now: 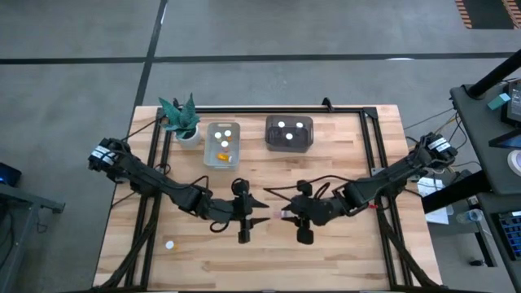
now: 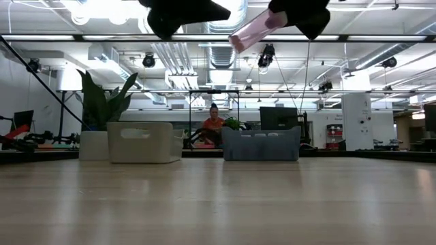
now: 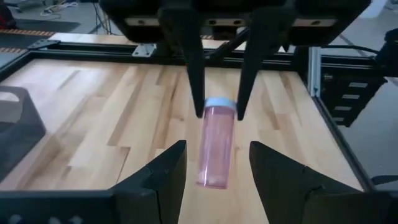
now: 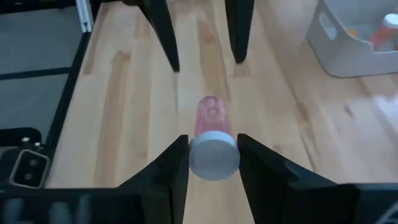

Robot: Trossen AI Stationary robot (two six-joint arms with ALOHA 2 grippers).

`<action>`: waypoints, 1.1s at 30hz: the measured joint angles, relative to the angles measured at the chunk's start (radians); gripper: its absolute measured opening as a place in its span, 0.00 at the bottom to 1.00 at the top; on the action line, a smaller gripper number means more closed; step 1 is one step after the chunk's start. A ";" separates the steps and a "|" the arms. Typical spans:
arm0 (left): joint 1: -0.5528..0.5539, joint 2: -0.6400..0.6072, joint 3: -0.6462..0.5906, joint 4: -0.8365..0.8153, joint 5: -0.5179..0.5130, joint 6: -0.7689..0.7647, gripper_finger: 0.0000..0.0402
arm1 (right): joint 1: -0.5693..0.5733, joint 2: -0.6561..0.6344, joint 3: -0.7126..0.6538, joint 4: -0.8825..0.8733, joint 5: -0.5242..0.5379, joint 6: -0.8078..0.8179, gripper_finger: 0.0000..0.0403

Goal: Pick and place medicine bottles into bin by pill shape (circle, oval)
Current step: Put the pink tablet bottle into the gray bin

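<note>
A: Both arms are meeting at the middle of the surface (image 1: 269,260), and the right hand (image 4: 213,163) is gripping a pink bottle (image 4: 212,134) by its white cap end, fingers (image 4: 177,163) clamped on either side.

B: The low view is showing that bottle (image 2: 257,27) hanging tilted high above the wood, body pointing down toward the other arm.

A: And the left hand (image 3: 214,167) is sitting partly open, fingers apart, facing the bottle (image 3: 217,143) head-on. Its fingers are flanking the bottle's free end without touching it, as far as the left wrist view is letting us see.

B: From overhead the bottle (image 1: 287,215) is showing as a small pink sliver between the two hands, left hand (image 1: 259,211) on one side, right hand (image 1: 284,216) on the other.

A: At the back, a clear bin (image 1: 222,146) is holding three white-capped bottles (image 1: 225,129) plus some orange ones lying down, and the dark bin (image 1: 289,134) beside it is carrying three white caps (image 1: 282,125).

B: One more bottle (image 1: 169,244) is standing alone near the front left corner, well apart from everything.

A: A potted plant (image 1: 182,120) is sitting just beside the clear bin, and a person in red (image 2: 214,122) is sitting far off in the room behind.
</note>
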State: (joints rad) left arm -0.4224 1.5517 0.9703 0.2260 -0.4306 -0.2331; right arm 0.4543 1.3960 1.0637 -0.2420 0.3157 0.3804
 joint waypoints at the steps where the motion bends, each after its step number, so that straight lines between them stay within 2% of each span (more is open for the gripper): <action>1: 0.006 0.000 -0.015 0.020 0.003 0.000 0.40 | -0.005 0.000 0.000 0.000 -0.002 -0.005 0.29; 9: 0.052 0.000 -0.130 0.182 0.008 -0.026 0.40 | -0.037 0.000 0.000 0.001 -0.031 -0.043 0.29; 16: 0.058 0.037 -0.166 0.296 0.055 -0.039 0.40 | -0.056 0.001 0.001 0.000 -0.047 -0.065 0.29; 20: 0.068 0.115 -0.160 0.406 0.077 -0.017 0.40 | -0.070 0.001 0.003 -0.002 -0.092 -0.069 0.29; 29: 0.081 0.205 -0.129 0.451 0.135 0.003 0.39 | -0.076 0.001 0.003 -0.007 -0.108 -0.069 0.29; 33: 0.081 0.209 -0.122 0.447 0.136 0.003 0.31 | -0.076 0.001 0.003 -0.008 -0.108 -0.070 0.29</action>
State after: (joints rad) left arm -0.3416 1.7611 0.8488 0.6727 -0.2951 -0.2298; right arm 0.3786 1.3968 1.0668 -0.2496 0.2081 0.3099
